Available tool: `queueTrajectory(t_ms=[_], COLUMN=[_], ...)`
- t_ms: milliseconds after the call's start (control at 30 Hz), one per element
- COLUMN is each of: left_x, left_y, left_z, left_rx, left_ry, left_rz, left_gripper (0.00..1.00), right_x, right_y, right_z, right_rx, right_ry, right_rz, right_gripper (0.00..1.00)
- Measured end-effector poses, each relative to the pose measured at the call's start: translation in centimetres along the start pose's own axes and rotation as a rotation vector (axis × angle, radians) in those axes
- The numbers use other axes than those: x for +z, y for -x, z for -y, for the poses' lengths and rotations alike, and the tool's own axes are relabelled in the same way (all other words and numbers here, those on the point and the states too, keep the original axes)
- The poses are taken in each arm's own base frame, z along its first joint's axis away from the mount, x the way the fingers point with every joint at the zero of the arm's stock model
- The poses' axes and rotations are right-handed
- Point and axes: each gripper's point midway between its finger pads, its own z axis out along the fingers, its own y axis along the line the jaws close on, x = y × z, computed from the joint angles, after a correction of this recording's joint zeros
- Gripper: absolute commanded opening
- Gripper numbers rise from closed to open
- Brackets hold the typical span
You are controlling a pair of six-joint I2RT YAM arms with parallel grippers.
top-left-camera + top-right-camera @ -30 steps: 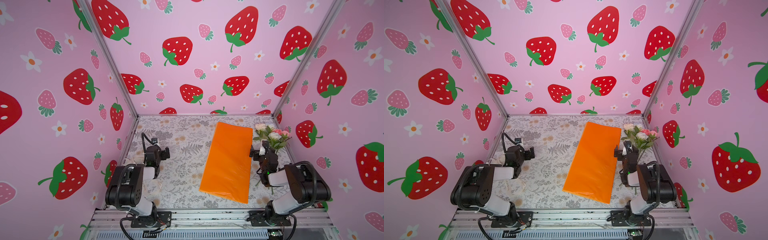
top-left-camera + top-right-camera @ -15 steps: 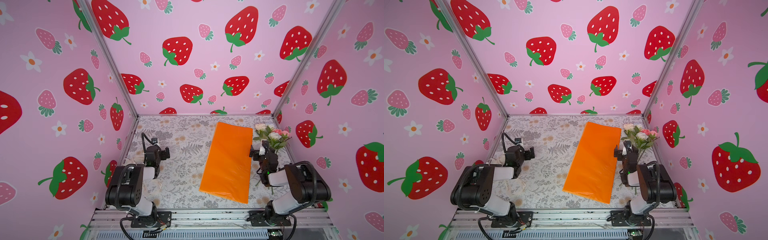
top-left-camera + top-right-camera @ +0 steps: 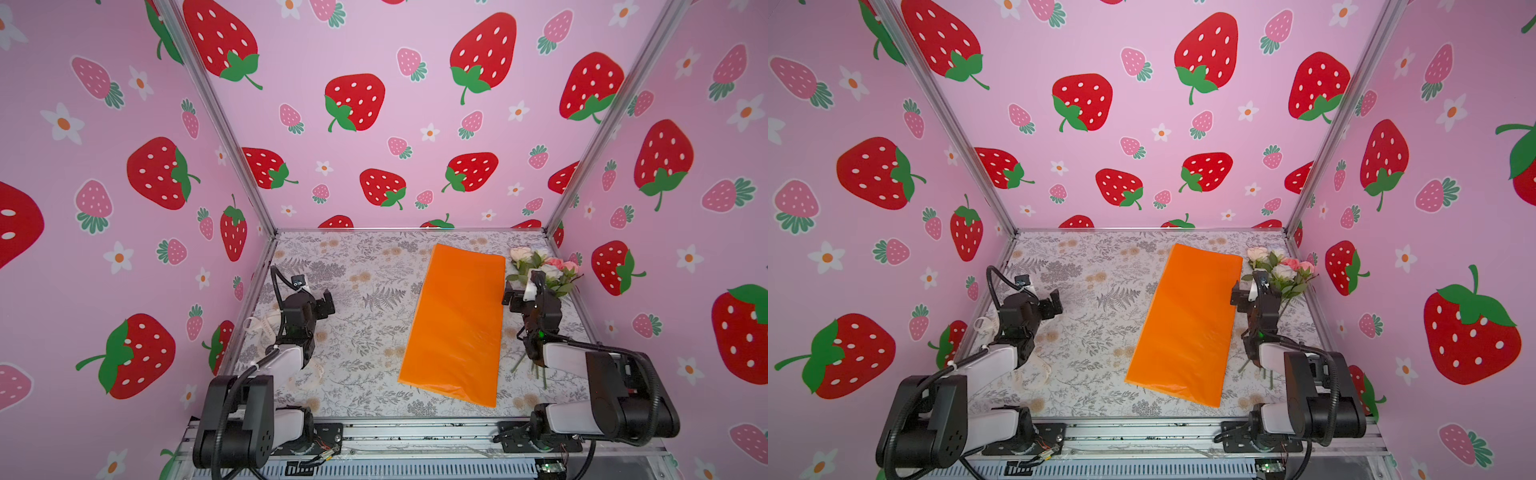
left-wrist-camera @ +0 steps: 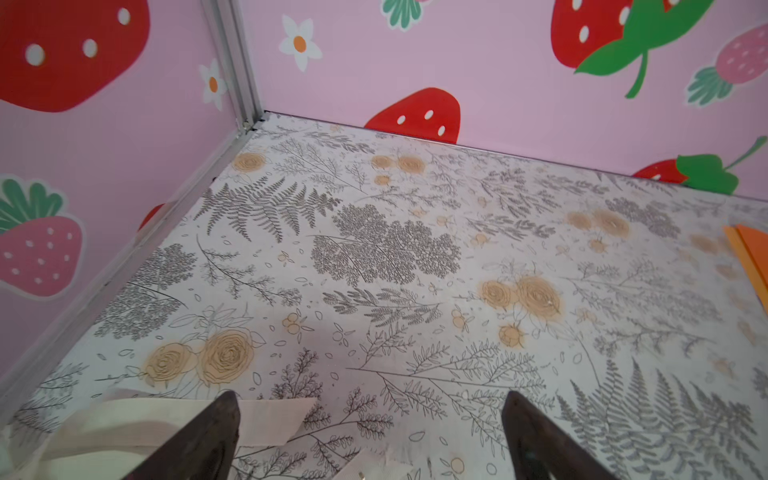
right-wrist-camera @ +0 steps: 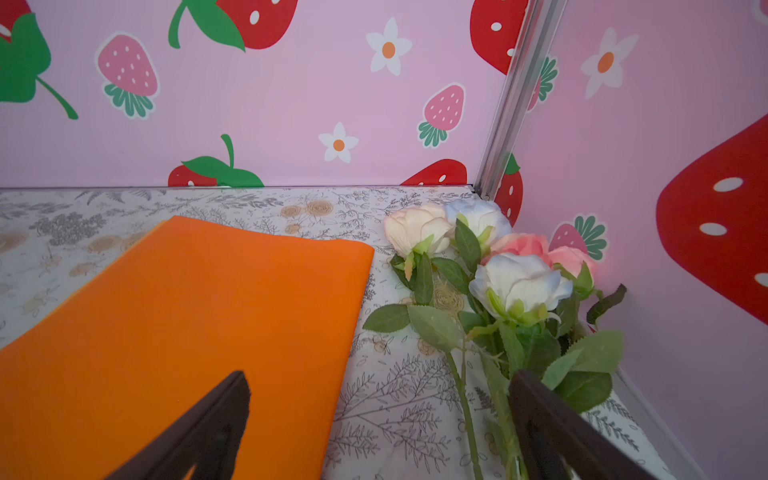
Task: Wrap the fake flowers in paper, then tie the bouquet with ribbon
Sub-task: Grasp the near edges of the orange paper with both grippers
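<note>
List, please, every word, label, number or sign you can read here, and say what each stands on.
No text is readable.
cream ribbon: possible faint marks in both top views, too small to read.
strawberry walls, table, orange wrapping paper: pictures or plain colour, no writing.

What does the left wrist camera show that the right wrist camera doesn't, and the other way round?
Only the left wrist view shows the cream fabric ribbon lying on the floral-print table by the left gripper. Only the right wrist view shows the white and pink fake roses with green stems, ahead of the right gripper. Both show the flat orange wrapping paper, only its edge in the left wrist view, the table, strawberry walls and open, empty fingers.
</note>
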Motion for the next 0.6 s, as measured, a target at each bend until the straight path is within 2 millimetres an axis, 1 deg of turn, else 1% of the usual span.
queueTrajectory(t_ms=[100, 133, 200, 267, 300, 400, 467, 533, 600], left_x=[-0.9, -1.3, -1.8, -2.0, -2.0, -2.3, -3.2, -4.3, -5.3], left_y=[2.5, 3.1, 2.9, 1.4, 0.4, -4.2, -7.0, -8.8, -9.9], left_z=[-0.3, -0.2, 0.8, 2.2, 3.2, 7.1, 9.9, 12.3, 14.4], left_rx=[-0.115, -0.157, -0.224, -0.274, -0.290, -0.294, -0.266, -0.232, -0.207], left_ry=[0.038, 0.032, -0.027, -0.099, -0.141, -0.260, -0.329, -0.391, -0.448], left_rz=[-0.030, -0.039, -0.079, -0.155, -0.204, -0.401, -0.512, -0.584, -0.629], left_gripper=[0.99, 0.99, 1.00, 0.97, 0.97, 0.97, 0.97, 0.97, 0.97], right_x=[1.5, 1.8, 2.1, 1.7, 1.3, -0.5, -1.3, -1.6, -1.8], right_y=[1.6, 1.8, 1.3, -0.1, -1.3, -4.9, -6.4, -7.5, -8.9], right_z=[-0.3, -0.5, -1.3, -2.4, -3.0, -5.0, -6.0, -6.7, -7.1], right_rx=[0.092, 0.114, 0.164, 0.197, 0.216, 0.282, 0.323, 0.352, 0.377], right_ry=[0.002, 0.017, 0.058, 0.112, 0.145, 0.249, 0.296, 0.325, 0.332], right_rz=[-0.088, -0.119, -0.199, -0.273, -0.322, -0.457, -0.524, -0.571, -0.627], right_gripper=[1.00, 1.00, 1.00, 0.97, 0.94, 0.83, 0.76, 0.70, 0.67])
